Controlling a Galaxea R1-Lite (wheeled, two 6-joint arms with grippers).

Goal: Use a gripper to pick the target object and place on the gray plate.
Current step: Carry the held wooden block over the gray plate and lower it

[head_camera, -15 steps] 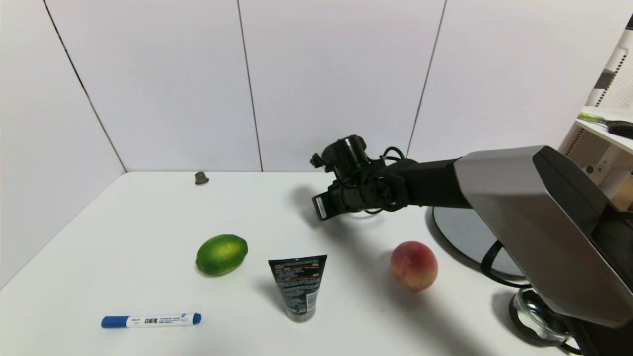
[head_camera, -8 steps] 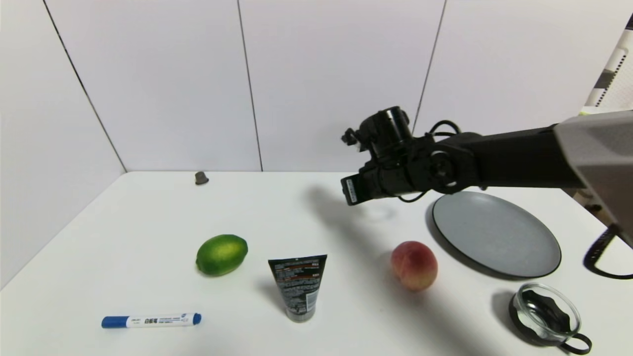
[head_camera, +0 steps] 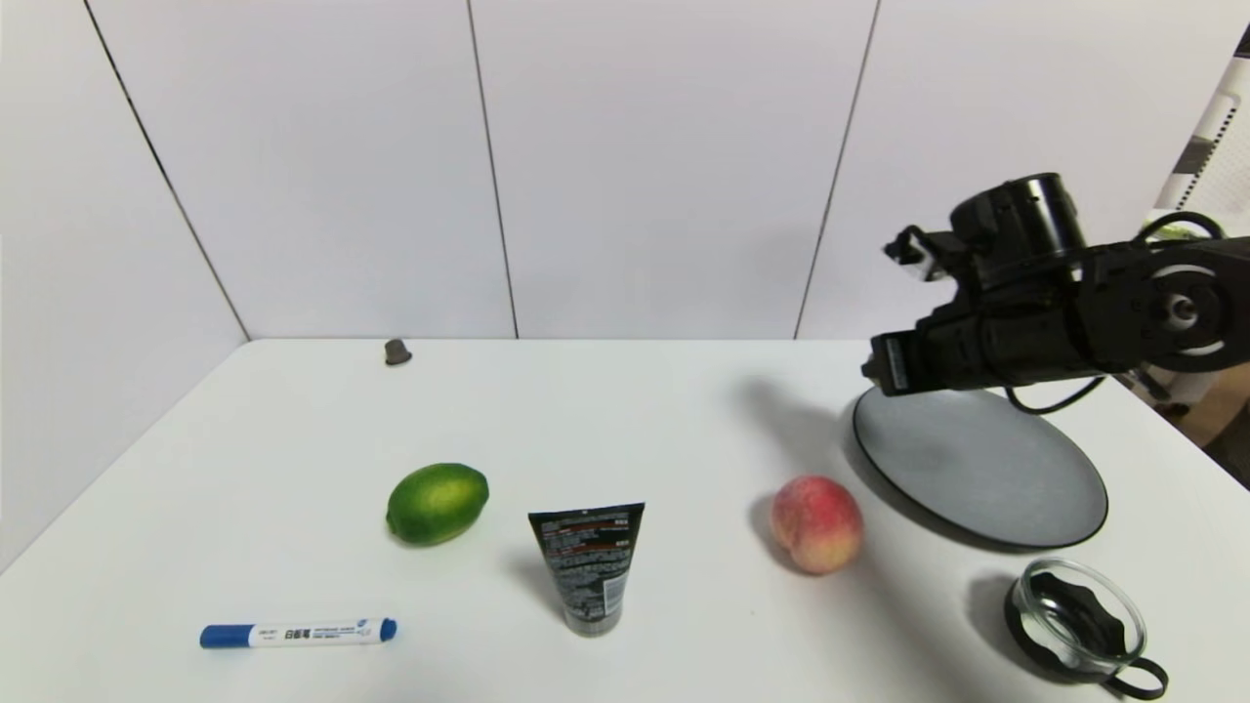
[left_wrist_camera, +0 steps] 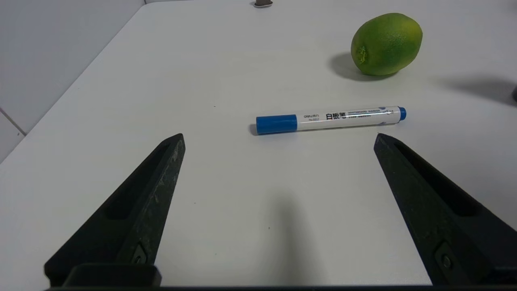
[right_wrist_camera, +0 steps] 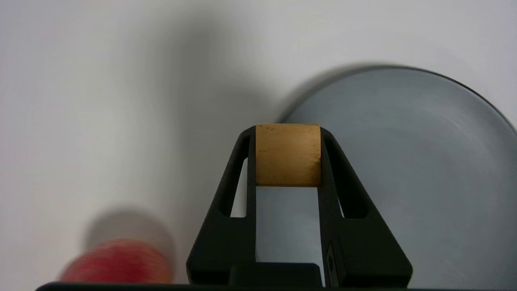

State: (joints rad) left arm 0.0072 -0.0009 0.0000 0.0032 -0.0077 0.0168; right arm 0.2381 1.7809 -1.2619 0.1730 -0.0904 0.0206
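My right gripper is shut on the target object, a tiny tan-brown wooden cube pinched between the fingertips. It hangs in the air over the far-left edge of the gray plate. In the head view the right arm reaches in from the right above the plate; the cube is hidden there. My left gripper is open and empty, low over the table's front left, near the marker.
A peach lies left of the plate. A black tube, a lime and a blue-capped marker sit farther left. A glass cup with black handle stands at front right. A dark gray cap is at the back.
My right arm has swung right and upward with the cube, from over the table's middle to over the plate's left side. Nothing else moved.
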